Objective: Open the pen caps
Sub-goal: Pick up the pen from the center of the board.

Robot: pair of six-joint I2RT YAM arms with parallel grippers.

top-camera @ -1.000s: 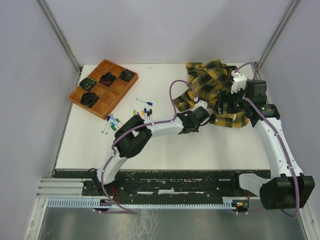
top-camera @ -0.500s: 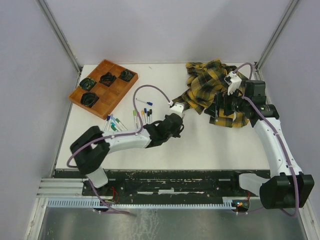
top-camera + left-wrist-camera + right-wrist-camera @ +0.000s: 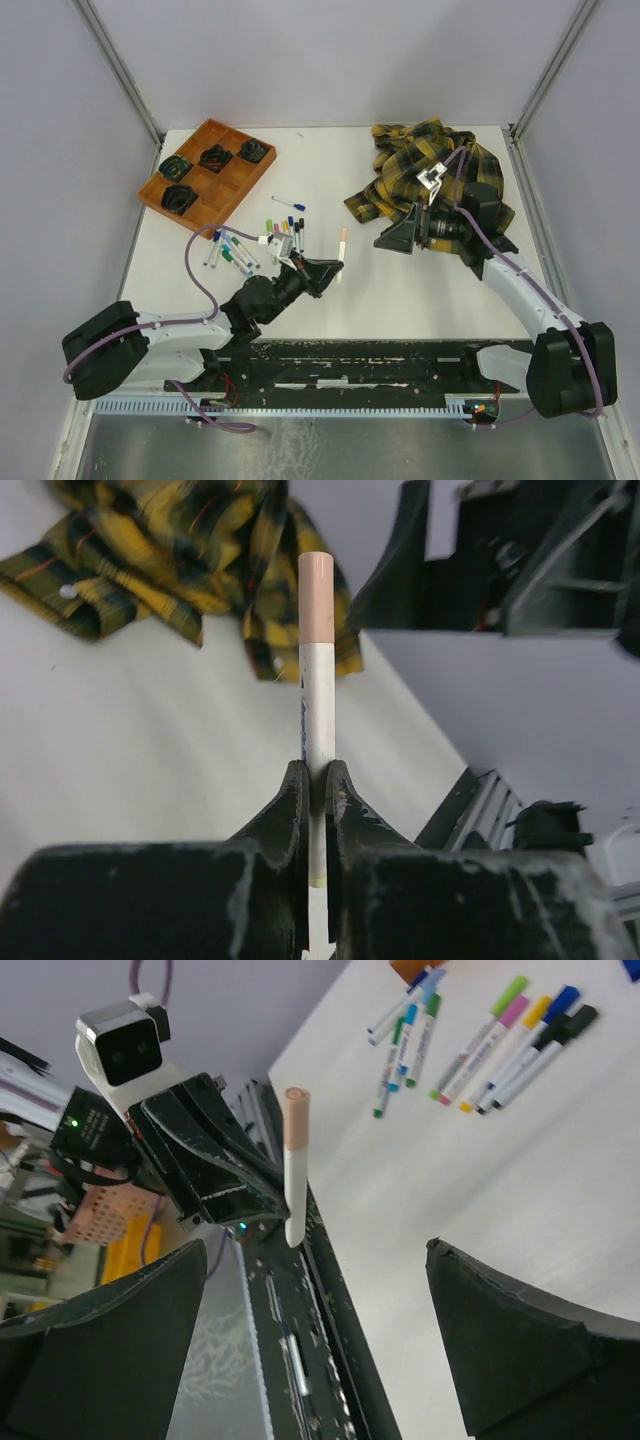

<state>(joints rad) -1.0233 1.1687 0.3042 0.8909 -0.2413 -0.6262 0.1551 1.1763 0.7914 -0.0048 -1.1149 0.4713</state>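
Left arm jaws pinch the marker, pink cap aimed at the back of the table, the right arm's jaws spread, probably to yank it.

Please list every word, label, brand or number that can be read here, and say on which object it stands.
No text is readable.
Dark print on the marker held in the left end effector: too blurred to read.
Print on the markers on the table: too small to read.
Elsewhere: none.
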